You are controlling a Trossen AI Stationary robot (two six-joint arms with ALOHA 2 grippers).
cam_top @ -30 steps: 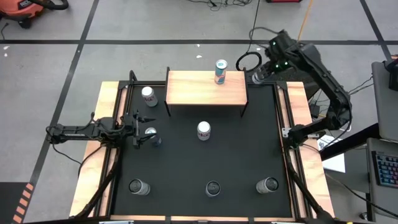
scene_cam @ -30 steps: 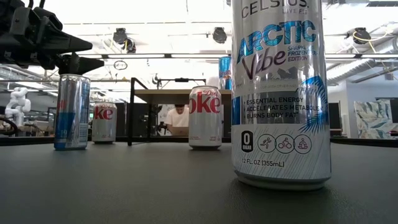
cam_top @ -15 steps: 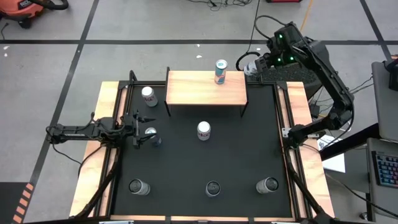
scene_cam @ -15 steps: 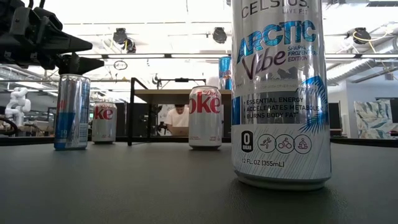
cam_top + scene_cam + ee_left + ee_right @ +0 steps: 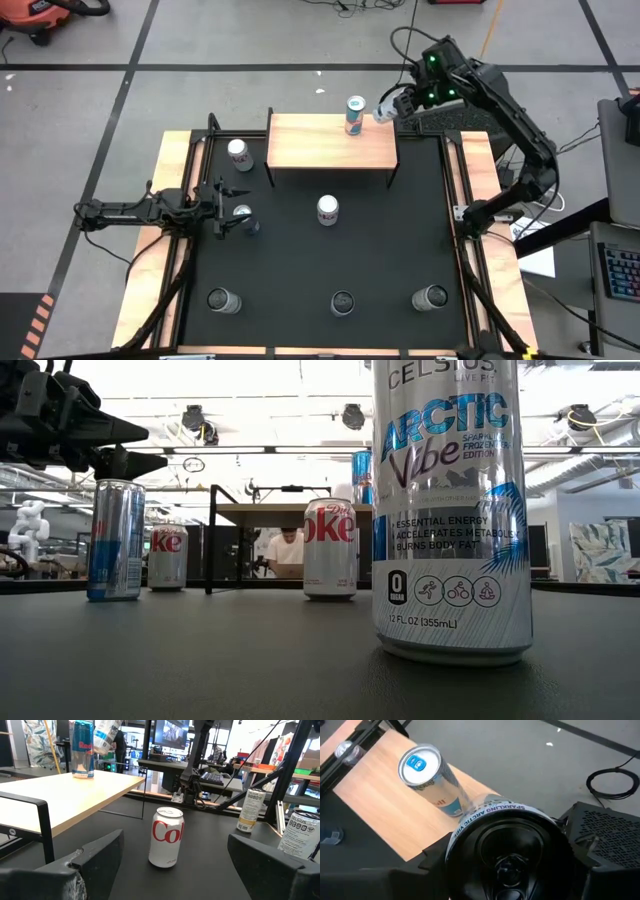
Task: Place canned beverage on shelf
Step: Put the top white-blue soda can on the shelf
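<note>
- My left end effector (image 5: 222,208) hovers low over the left side of the tabletop (image 5: 400,255), fingers spread apart, holding nothing.
- Just beside it, between its fingers as seen from above, stands a blue can (image 5: 242,214); the low view shows my fingers above that can's top, not touching it.
- A Coke can (image 5: 238,152) stands farther back near the shelf's left legs.
- Another Coke can (image 5: 328,209) stands mid-tabletop, in front of the shelf.
- Three more cans (image 5: 342,302) line the near edge of the tabletop.
- The shelf (image 5: 310,145) sits at the far edge of the tabletop; a Red Bull can (image 5: 354,114) stands upright on its rear edge, right of centre.
- My right end effector (image 5: 388,107) is raised just beyond the shelf's rear right corner, clenched on a Celsius can (image 5: 490,815).
- That held can is tilted, close beside the Red Bull can and above the shelf's edge, not resting on the wood.
</note>
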